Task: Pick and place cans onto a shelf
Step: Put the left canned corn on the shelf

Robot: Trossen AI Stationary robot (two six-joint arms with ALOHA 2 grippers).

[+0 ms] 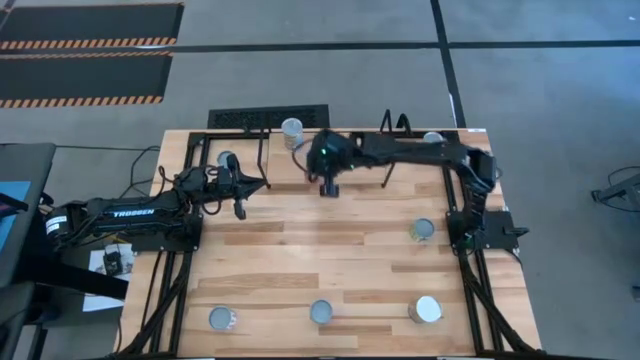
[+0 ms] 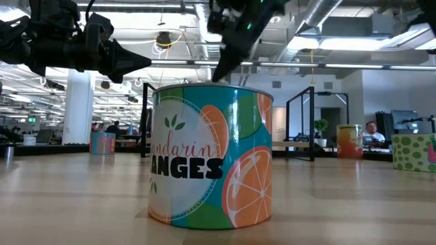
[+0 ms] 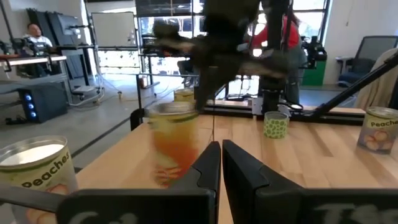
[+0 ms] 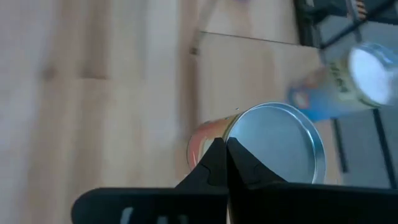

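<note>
Near the table's (image 1: 300,260) far edge, the right gripper (image 1: 327,186) hangs closed on the rim of a can above the shelf (image 1: 330,160); next it must set the can down on the shelf and let go, while the left gripper (image 1: 243,186), also closed but empty, waits near the far left corner.

The shelf (image 1: 330,170) is lying along the far edge of the desk (image 1: 300,260) — everything else is sitting relative to it. To its left one can (image 1: 227,160) is standing, a second (image 1: 292,128) left of its middle at the back, a third (image 1: 432,139) to its right. Nearer than the shelf, a can (image 1: 423,230) is sitting toward the right; three more (image 1: 222,319) (image 1: 321,312) (image 1: 427,309) are lining the desk's near edge — well apart from the shelf.
</note>
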